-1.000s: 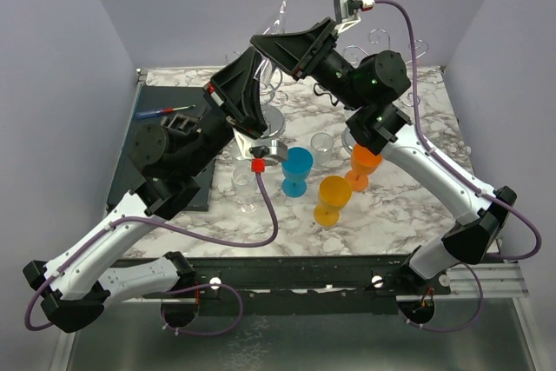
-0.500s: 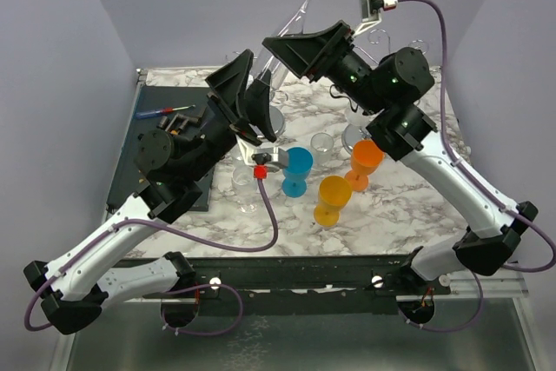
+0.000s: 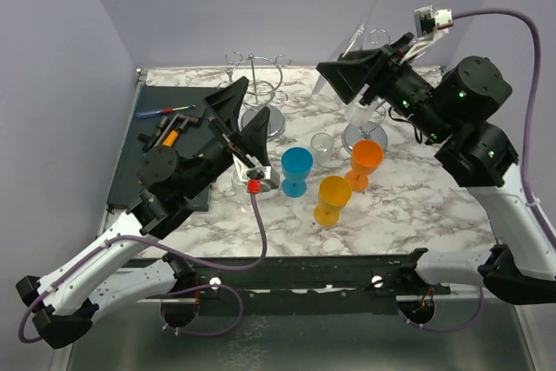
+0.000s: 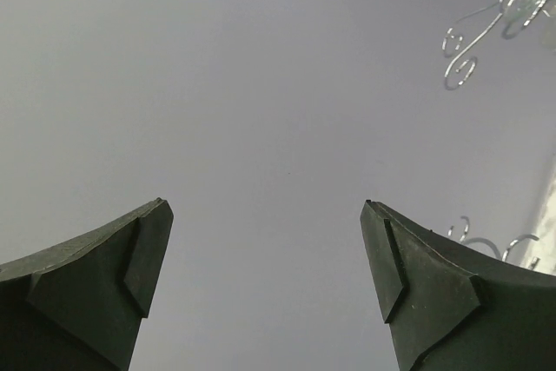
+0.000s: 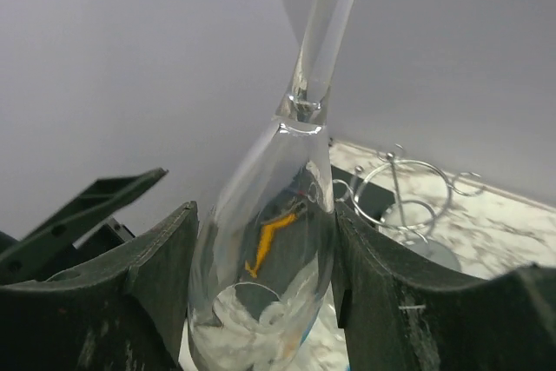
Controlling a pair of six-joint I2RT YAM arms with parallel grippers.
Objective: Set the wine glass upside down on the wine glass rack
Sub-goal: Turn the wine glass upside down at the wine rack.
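Note:
The clear wine glass [image 3: 368, 13] hangs above the back of the table, bowl down and foot up at a slant. My right gripper [image 3: 334, 81] is shut on its bowl. In the right wrist view the wine glass [image 5: 271, 249] fills the gap between both fingers, and its stem runs up out of frame. The wire wine glass rack [image 3: 257, 84] stands at the back middle, left of the glass, and the same rack [image 5: 405, 201] shows past the right finger. My left gripper [image 3: 244, 117] is open and empty in front of the rack; the left gripper [image 4: 265, 208] faces bare wall.
A blue goblet [image 3: 296, 168], two orange goblets [image 3: 334, 196] [image 3: 366, 161] and a small clear glass [image 3: 322, 143] stand mid-table. A second rack's base [image 3: 365, 136] sits under my right arm. A dark mat [image 3: 124, 171] with a screwdriver [image 3: 164, 112] lies at left.
My left gripper opened, let go of the glass and moved down. My right gripper carried the glass to the right, away from the rack.

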